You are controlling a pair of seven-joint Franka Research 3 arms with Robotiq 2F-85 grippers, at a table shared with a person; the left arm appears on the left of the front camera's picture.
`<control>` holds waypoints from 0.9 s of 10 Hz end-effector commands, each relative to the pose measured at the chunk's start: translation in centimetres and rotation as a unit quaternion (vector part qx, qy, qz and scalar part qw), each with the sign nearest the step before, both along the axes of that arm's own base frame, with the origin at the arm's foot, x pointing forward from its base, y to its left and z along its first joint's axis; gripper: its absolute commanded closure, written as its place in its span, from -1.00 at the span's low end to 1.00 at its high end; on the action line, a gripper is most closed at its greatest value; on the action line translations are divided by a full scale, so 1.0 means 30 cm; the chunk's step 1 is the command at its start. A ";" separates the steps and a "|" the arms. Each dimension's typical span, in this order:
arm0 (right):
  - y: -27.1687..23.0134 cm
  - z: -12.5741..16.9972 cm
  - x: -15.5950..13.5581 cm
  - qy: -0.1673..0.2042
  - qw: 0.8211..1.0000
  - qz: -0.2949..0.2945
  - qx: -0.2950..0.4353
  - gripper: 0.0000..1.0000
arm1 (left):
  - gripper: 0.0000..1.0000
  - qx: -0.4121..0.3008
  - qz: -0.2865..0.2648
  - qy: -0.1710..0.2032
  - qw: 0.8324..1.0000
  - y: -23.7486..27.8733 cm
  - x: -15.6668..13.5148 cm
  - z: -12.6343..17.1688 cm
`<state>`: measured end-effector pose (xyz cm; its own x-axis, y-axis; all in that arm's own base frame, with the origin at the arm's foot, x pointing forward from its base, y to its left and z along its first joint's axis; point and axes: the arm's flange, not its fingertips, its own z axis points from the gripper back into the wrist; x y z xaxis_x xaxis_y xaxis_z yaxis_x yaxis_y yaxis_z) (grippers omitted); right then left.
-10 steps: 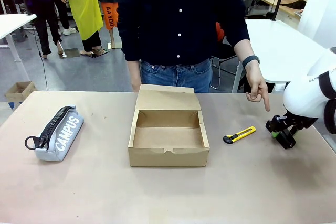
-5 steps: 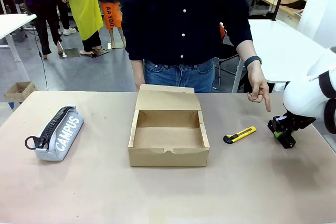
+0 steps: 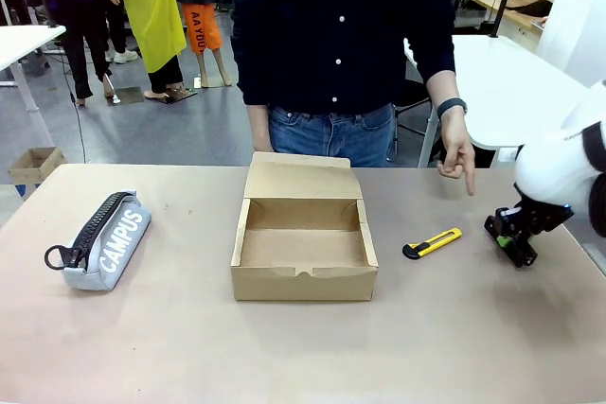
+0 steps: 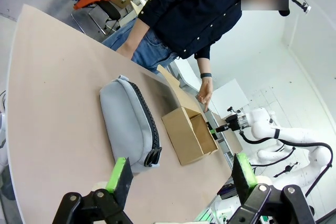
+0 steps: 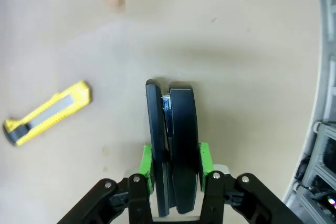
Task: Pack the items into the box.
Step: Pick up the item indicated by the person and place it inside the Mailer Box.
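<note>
The right hand (image 5: 175,165) is clamped on the small flat black elongated object (image 5: 176,119), over the beige worktop (image 3: 189,347) right of the shallow brown cardboard box (image 3: 303,286). The object looks stiff, light and probably slick, so grip it mid-length.

The beige table (image 3: 142,347) is viewed by a fixed camera from the robot's edge, faced across toward the person (image 3: 341,26). The left wrist camera is set far off, oblique, sharing the open brown cardboard box (image 3: 303,286). The right wrist camera is held close, pointed down, sharing the slim yellow-and-black utility knife (image 3: 432,243).
</note>
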<state>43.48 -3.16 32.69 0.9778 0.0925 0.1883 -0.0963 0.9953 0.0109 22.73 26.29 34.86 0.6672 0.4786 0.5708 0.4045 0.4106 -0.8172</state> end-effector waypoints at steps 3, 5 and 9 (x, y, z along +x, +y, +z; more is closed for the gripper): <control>0.005 0.413 -0.413 0.035 0.989 0.124 0.073 1.00 | -1.00 -0.001 0.004 -0.017 1.000 -0.004 0.001 0.005; 0.020 0.469 -0.543 0.002 0.974 0.188 0.130 1.00 | -1.00 -0.001 0.004 -0.017 1.000 -0.004 0.001 0.005; 0.010 0.598 -0.473 0.006 0.976 0.182 0.116 1.00 | -1.00 -0.001 0.004 -0.017 1.000 -0.004 0.001 0.005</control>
<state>28.87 -3.42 50.84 0.8858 0.3857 0.2582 -0.4492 0.8523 0.2680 22.68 26.32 34.88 0.6659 0.4798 0.5713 0.4047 0.4110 -0.8169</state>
